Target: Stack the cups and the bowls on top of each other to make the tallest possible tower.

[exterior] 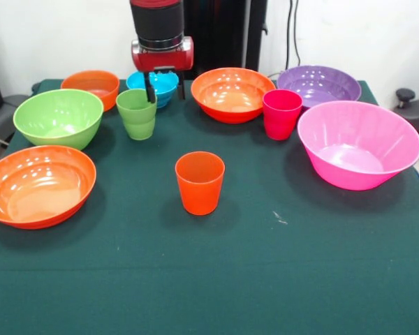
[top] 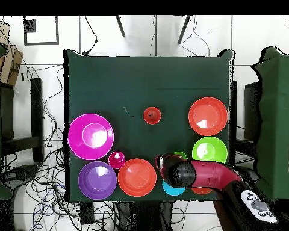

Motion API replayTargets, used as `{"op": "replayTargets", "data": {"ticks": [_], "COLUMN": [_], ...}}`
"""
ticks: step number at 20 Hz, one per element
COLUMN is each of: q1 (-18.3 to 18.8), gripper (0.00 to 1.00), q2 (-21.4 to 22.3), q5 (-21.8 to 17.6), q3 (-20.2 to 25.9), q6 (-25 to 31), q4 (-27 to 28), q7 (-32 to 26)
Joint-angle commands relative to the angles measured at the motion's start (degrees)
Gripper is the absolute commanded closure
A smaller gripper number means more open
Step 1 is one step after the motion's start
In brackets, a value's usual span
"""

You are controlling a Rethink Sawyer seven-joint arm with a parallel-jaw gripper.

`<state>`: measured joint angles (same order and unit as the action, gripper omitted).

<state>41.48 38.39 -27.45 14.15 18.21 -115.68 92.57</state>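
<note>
The green cup (exterior: 137,114) stands upright beside the green bowl (exterior: 58,117), in front of the blue bowl (exterior: 155,84). The gripper (exterior: 164,88) hangs above it, fingers spread, one over the rim, apparently positioned for pickup

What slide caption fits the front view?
Gripper with open fingers poised at the light green cup, amid separate unstacked bowls and cups.
</note>
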Motion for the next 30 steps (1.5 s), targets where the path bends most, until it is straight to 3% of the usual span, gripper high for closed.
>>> {"op": "replayTargets", "data": {"ticks": [1,8,23,30], "q1": [0.7,2.3,2.7,1.5], "gripper": [0.0,0.0,0.0,0.0], "q2": [1.3,-0.4,-3.7,-11.0], "q5": [-4.0,-4.9,-9.8,-12.2], "q3": [4.7,5.1,2.5,2.3], "q6": [4.1,4.1,-2.3,-5.8], "q4": [2.5,3.6,2.1,7.0], "q7": [-4.6,-5.5,-1.0,0.4]}}
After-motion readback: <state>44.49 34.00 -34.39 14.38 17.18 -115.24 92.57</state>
